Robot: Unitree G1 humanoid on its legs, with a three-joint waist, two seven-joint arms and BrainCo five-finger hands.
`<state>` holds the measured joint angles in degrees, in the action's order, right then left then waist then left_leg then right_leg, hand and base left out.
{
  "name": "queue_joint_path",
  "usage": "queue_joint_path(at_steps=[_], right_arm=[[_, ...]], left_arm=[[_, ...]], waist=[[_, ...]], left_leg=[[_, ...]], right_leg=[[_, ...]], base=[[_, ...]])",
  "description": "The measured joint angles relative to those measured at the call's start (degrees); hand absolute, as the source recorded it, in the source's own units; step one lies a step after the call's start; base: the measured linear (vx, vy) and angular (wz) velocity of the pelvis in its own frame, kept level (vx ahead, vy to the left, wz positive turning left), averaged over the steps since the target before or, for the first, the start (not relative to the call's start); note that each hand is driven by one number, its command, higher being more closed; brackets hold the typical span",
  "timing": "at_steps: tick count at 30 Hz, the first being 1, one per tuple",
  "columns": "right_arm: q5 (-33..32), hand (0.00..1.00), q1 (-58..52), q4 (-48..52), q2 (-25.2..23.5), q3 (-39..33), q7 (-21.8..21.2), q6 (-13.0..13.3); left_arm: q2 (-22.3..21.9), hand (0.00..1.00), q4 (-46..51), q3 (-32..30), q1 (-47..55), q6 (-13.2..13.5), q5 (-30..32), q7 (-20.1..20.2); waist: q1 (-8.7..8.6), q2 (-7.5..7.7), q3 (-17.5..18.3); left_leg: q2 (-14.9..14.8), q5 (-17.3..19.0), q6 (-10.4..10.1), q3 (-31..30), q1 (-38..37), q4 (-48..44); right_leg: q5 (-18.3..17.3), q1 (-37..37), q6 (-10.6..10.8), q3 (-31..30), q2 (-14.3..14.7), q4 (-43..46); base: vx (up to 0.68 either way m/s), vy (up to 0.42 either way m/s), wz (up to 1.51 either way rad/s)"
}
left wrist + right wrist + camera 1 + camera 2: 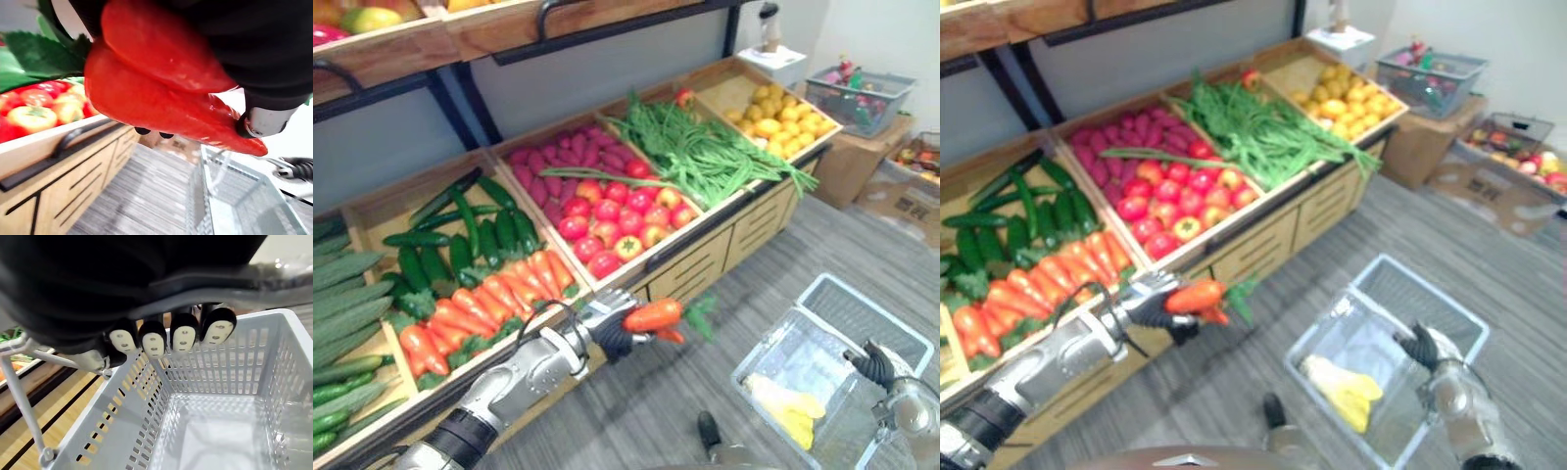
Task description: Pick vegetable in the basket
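Note:
My left hand [607, 328] is shut on two orange carrots [653, 314] with green leaves, held above the floor just in front of the produce stand. In the left wrist view the carrots [161, 98] lie pressed under the hand's dark cover. The pale grey plastic basket [891, 328] hangs to the right of the carrots, apart from them, with a yellow item [786, 403] lying in its bottom. My right hand [871, 364] is at the basket's near side; its fingers [183, 335] curl over the grey handle [205, 286] above the slotted wall [234, 367].
The wooden produce stand [705, 250] holds cucumbers [460, 235], carrots [480, 304], tomatoes [617, 220], pink-red roots [563, 157], green beans [705, 152] and yellow fruit [778, 113]. A second basket [857, 98] sits on cardboard boxes [901, 201] at the back right. Grey floor lies between stand and basket.

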<state>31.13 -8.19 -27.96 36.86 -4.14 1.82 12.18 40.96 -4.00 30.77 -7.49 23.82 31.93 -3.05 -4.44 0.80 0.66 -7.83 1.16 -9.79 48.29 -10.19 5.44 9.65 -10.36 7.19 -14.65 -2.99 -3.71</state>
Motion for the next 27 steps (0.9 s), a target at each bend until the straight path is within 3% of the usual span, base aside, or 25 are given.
queue_joint_path(at_steps=[5,11,20,27], right_arm=[[0.4,1.00,1.6,5.2,3.5,6.2,-0.6,2.3],[0.4,1.00,8.2,8.2,6.1,16.6,-1.4,3.0],[0.3,1.00,16.6,16.0,7.4,28.6,-3.7,4.0],[-1.6,1.00,24.7,22.4,7.5,34.2,-6.6,4.4]], left_arm=[[-0.4,1.00,0.3,5.6,-3.5,1.2,-2.5,1.8],[-2.8,1.00,1.2,10.9,-6.3,1.3,-4.9,3.5],[-5.9,1.00,6.2,17.5,-10.6,1.6,-9.3,4.7],[-8.5,1.00,7.8,20.9,-11.5,1.8,-9.2,6.0]], waist=[[-0.21,0.06,0.4],[-0.25,0.12,0.7],[-0.35,-0.66,0.6],[-1.60,-1.66,-0.4]], left_leg=[[-0.9,0.8,-1.1,4.0,-2.8,-0.2],[-4.0,4.2,-2.3,8.7,-4.2,-6.4],[-7.5,9.1,-3.3,14.6,-4.9,-14.4],[-8.7,11.3,-3.8,17.3,-4.9,-18.1]], right_leg=[[-0.7,0.4,-1.0,-1.7,1.9,0.8],[-0.7,0.4,-1.1,-5.0,4.5,1.8],[-0.3,-0.4,-1.2,-10.2,7.4,3.6],[-0.2,-1.7,-1.0,-12.9,8.7,4.8]], base=[[-0.03,-0.023,-0.40],[-0.03,-0.035,-0.42],[-0.06,-0.027,-0.34],[-0.07,-0.036,-0.21]])
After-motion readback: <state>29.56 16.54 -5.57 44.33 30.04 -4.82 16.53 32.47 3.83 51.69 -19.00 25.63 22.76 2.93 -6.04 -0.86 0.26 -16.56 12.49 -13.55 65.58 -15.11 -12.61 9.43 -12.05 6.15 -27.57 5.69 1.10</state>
